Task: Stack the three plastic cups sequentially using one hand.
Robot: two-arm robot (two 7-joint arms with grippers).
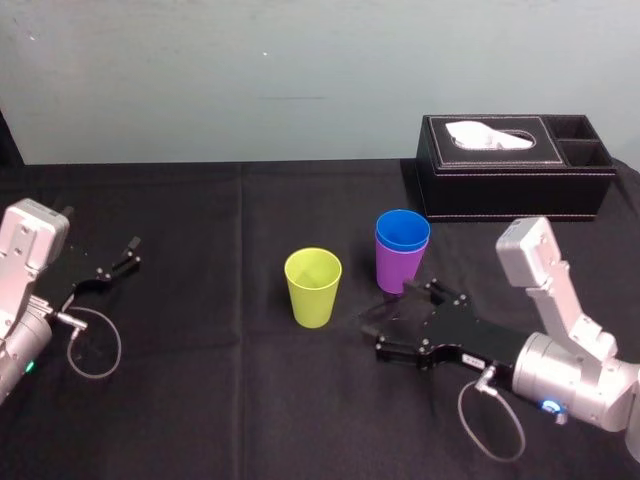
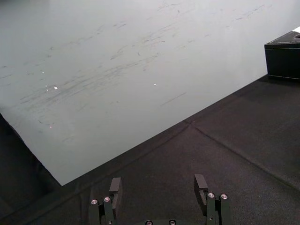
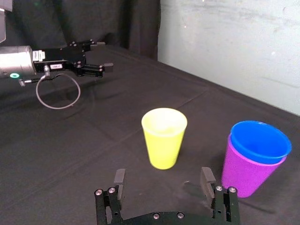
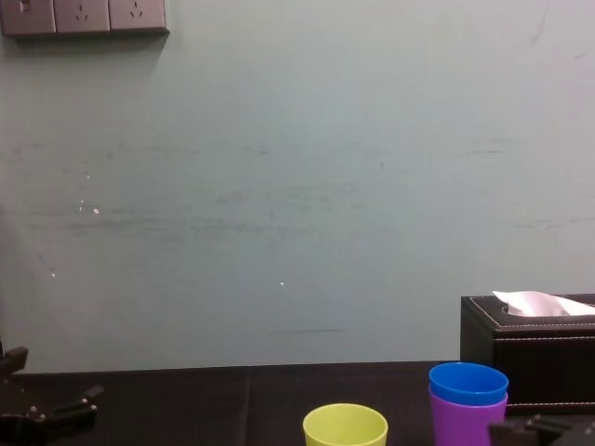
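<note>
The right gripper (image 1: 386,308) is closest to the robot, low over the black desk (image 1: 200,400). It is wide open and has nothing in it. Its two fingers (image 3: 206,177) point at the cups.

The yellow-green cup (image 1: 313,288) stands right side up on the desk, just past the gripper's tips and a little to the left. In the right wrist view, this cup (image 3: 164,138) sits almost in the middle of the gap between the fingers, a bit farther out than the tips. The gripper (image 3: 162,180) is near the cup but is not touching it.

The purple cup (image 1: 398,272) stands just beside the gripper on the other side, close to one finger. There is a small gap between them. The blue cup (image 1: 402,232) sits inside the purple cup, and its rim sticks up above the purple rim. These two cups stand near the yellow-green cup, with some bare desk between them.

The left gripper (image 1: 128,254) is far off on the left side of the desk, well apart from all the cups. It is open and holds nothing.

Farther back, on the right, is a black tissue box (image 1: 515,175) with a white tissue poking out of the top. Behind the desk is a pale wall (image 1: 250,80).
</note>
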